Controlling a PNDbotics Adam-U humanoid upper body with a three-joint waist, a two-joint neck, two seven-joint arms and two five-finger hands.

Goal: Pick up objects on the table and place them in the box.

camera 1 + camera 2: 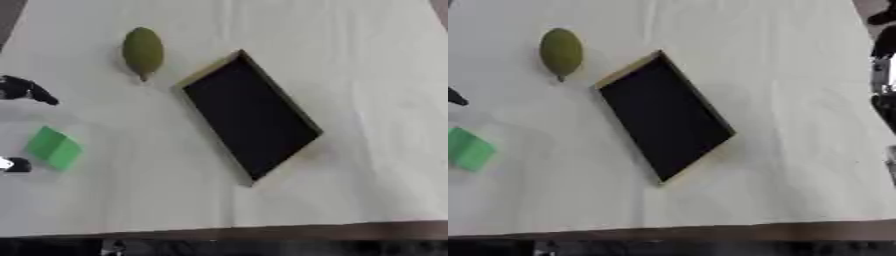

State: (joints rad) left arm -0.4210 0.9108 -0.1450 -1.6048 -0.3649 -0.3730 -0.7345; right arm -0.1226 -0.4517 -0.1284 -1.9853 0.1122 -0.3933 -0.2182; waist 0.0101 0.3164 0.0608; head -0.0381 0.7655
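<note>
Pale tabletop (367, 60) fills both views, with a dark front edge at the bottom.

Left eye view: the box (249, 119), black inside with a tan rim, lies askew at centre and holds nothing. An olive-green oval fruit (143, 51) lies beyond its upper left corner, apart from it. A green block (54, 147) sits near the left edge, well apart from the box. The left hand (26, 90) enters at the left edge, dark fingers above the block and a further dark and white part below it, so the block appears to lie between them, untouched. The fingers are spread. Judgement: the hand is positioned to take the block first, as the nearest object.

Right eye view: the same layout, shifted left; the block is at the very edge. Dark parts of the right arm (882, 75) show along the right edge, well clear of the objects; the right hand itself cannot be made out, so its state cannot be told.
</note>
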